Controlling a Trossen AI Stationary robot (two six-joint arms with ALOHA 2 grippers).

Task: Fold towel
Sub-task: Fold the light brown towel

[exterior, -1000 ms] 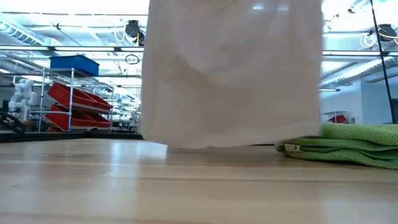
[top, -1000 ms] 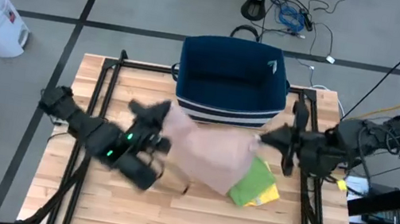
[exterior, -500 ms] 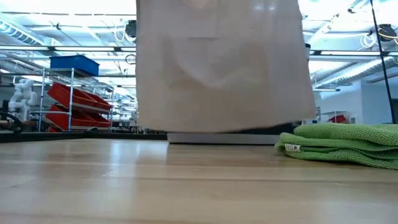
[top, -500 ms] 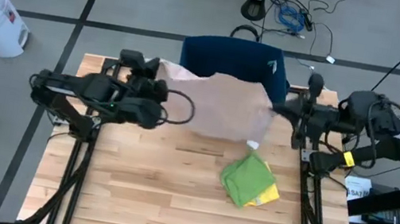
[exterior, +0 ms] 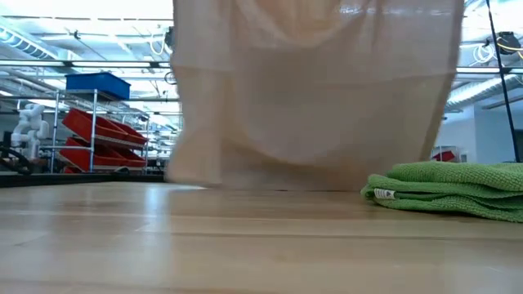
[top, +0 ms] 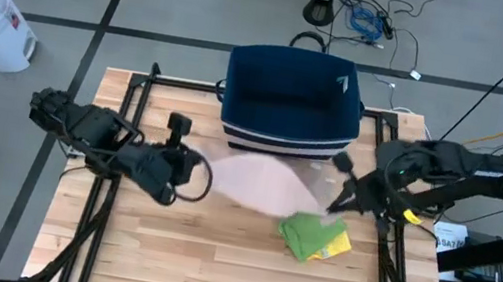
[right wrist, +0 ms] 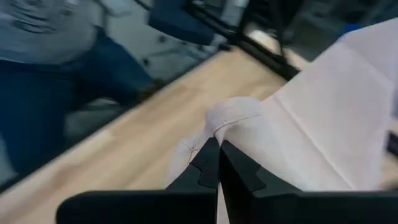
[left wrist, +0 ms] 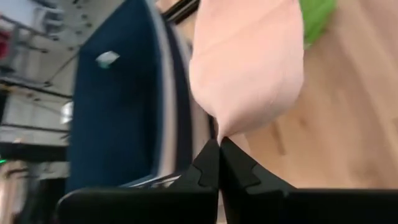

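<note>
The pale slatted wooden table [top: 211, 266] carries a dark blue fabric bin [top: 292, 102] at twelve o'clock and a folded green cloth [top: 315, 238] toward four o'clock.

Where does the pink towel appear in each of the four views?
High view: pink towel at centre, stretched between both grippers.
Low view: it hangs across the upper middle.
Left wrist view: it is above the shut fingertips.
Right wrist view: it is at the right.
Shared landmark: blue bin.
</note>
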